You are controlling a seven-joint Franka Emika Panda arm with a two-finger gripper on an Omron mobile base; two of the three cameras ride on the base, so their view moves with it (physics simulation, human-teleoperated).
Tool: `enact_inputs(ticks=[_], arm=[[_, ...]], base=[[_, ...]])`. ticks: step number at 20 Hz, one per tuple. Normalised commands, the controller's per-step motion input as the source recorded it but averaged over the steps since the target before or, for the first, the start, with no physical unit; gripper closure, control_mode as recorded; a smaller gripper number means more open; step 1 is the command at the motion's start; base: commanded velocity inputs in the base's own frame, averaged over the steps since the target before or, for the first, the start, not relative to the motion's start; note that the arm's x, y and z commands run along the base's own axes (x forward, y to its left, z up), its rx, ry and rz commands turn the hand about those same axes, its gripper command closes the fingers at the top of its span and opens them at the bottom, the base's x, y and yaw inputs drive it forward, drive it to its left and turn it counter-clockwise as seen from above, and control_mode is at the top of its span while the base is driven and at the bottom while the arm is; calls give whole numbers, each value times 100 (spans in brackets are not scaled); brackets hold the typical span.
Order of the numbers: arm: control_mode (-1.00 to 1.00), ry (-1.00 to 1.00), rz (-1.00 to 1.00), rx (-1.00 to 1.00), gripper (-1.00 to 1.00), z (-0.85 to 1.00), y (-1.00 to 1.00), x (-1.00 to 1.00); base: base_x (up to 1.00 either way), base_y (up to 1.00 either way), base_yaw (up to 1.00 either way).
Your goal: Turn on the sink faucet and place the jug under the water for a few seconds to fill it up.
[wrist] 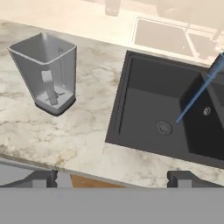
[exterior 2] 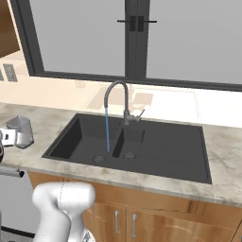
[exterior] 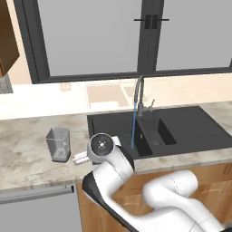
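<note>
One part of the job looks done: the water point(exterior 2: 107, 130) runs as a thin blue stream from the sink faucet point(exterior 2: 122, 98) into the left compartment of the sink point(exterior 2: 177, 163), landing just beside that compartment's round drain. The jug point(wrist: 46, 72) stands upright on the counter point(exterior: 27, 156), to the left of the sink's left edge and well back from the counter's front edge, apart from the basin and untouched. Its handle faces the hand camera in the hand view. The gripper point(wrist: 113, 178) hangs above the front edge of the counter with its jaws spread wide and nothing between them, the two dark fingertips point(wrist: 40, 178) showing far apart at the bottom of that view. The step in hand, as I judge it, is reaching for the jug. To do it well, the hand should swing left until the jug sits midway between the fingertips, then descend with the jaws kept apart so they straddle one wall or the handle rather than knocking the rim. The jug looks light and could tip or slide, so closing should be gentle, and the lift should stay level before carrying it right over the sink's edge and under the stream
</note>
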Motion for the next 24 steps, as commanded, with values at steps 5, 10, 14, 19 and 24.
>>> enact_inputs(ticks=[5,10,14,19,24], arm=[[-100,5,10,0,-100,-5,27,1],[-100,3,9,0,-100,-3,30,0],[-100,0,9,0,-100,-3,29,1],[-100,0,4,0,-100,0,31,28],[-100,0,0,0,-100,0,13,48]], base=[[0,0,0],[0,0,0],[0,0,0],[0,0,0],[0,0,0]])
